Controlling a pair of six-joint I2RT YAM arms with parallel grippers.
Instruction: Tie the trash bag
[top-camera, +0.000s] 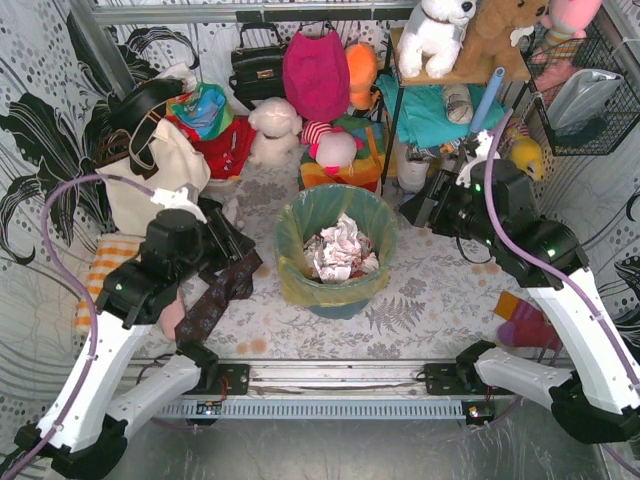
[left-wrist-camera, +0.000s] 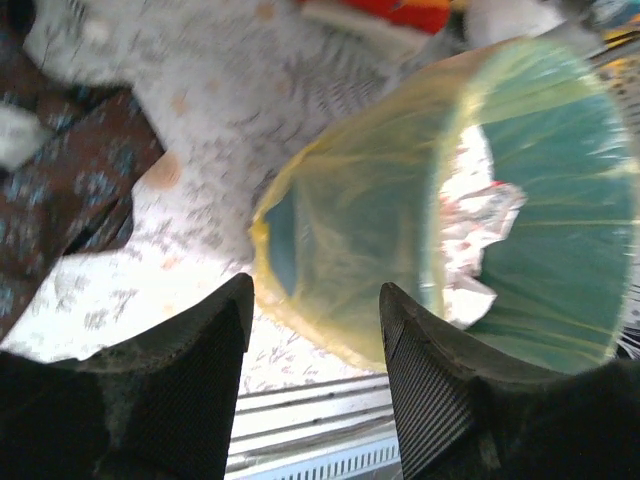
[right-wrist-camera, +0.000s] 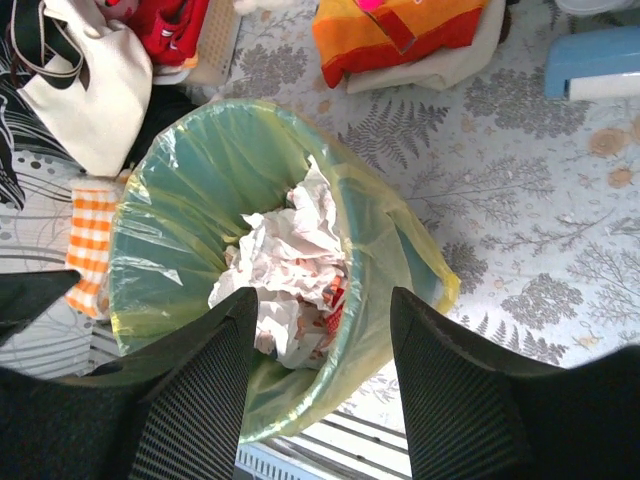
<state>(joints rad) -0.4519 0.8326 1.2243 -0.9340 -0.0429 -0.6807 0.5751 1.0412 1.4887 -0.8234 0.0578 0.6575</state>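
So the bag (top-camera: 300, 285) is sitting in the teal bin (top-camera: 335, 302) in the middle of the table, lining it, with its rim folded out over the bin's lip all the way round and the mouth gaping open, so I'm guessing the tying isn't started yet. Left hand (left-wrist-camera: 315, 300) is hovering just left of the bin, right hand (right-wrist-camera: 320, 300) is hanging over it from the far right, and both are standing fairly wide with nothing in them. If I'm running this step, I'm sending each hand down to the folded-over skirt on its own side and pinching only the film, not the bin's lip, then peeling it up and off before pulling the two sides toward each other over the paper (top-camera: 340, 250). Going slow is probably paying off here, since the bin looks light and could be tipping or lifting with the bag. The bag itself is looking thin, see-through yellow, crinkly and shiny, turning greenish where it's lying against the teal, with loose slack bunching at the near right side and crumpled white paper piling up inside.
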